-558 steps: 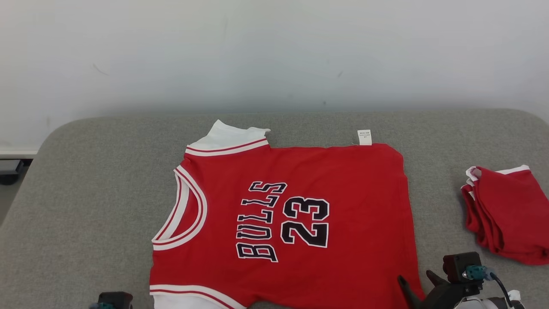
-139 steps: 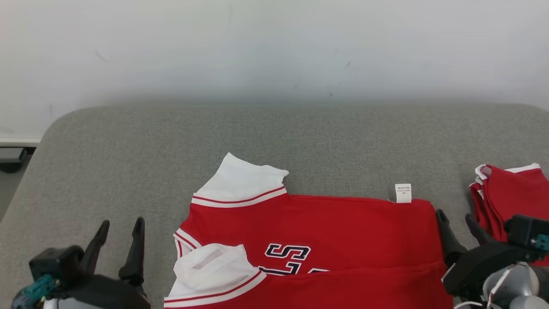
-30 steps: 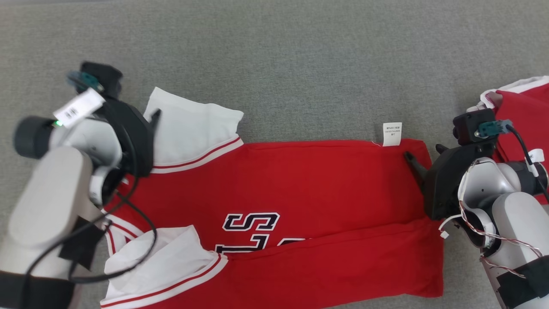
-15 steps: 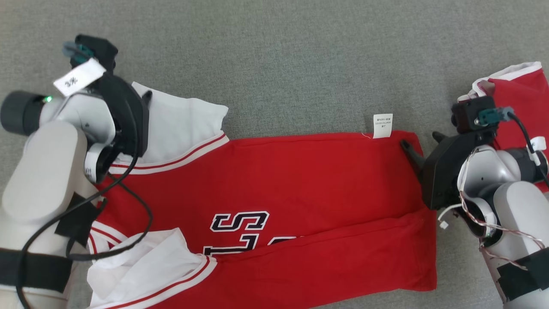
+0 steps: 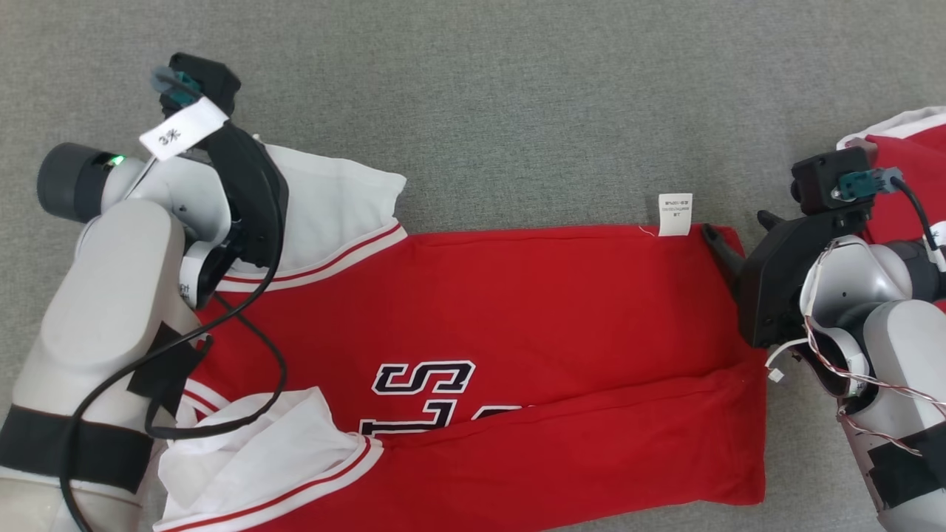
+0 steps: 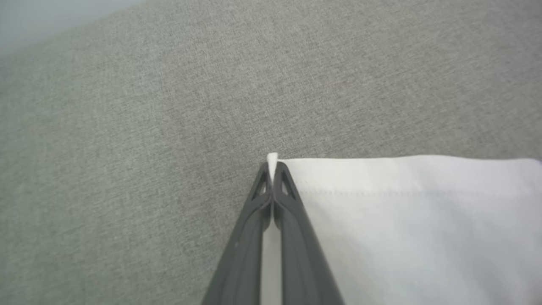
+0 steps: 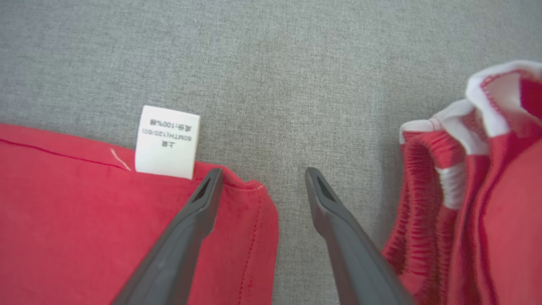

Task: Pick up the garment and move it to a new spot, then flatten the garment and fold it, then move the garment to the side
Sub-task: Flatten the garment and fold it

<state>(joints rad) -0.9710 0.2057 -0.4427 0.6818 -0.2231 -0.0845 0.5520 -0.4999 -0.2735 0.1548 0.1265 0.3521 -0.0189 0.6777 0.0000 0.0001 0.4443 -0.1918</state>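
Note:
The red jersey [image 5: 532, 310] lies flat across the grey surface, its near edge folded up over the lettering. In the left wrist view my left gripper [image 6: 272, 163] is shut on the far corner of the white shoulder strap [image 6: 402, 220], a sliver of white cloth pinched between the tips. The strap [image 5: 332, 199] lies at the jersey's upper left. My right gripper [image 5: 735, 223] is open at the jersey's far right corner, beside the white label [image 5: 674, 214]. One finger rests over the red hem and the other over bare surface [image 7: 263, 171].
A second red garment [image 5: 905, 170] with white trim [image 7: 478, 190] lies bunched at the right edge, close behind my right wrist and just right of the open fingers. Bare grey fabric [image 5: 517, 96] stretches beyond the jersey.
The head camera has shifted a little. My left gripper has slid outward along the white strap to its far corner. The right gripper has stayed open at the hem corner.

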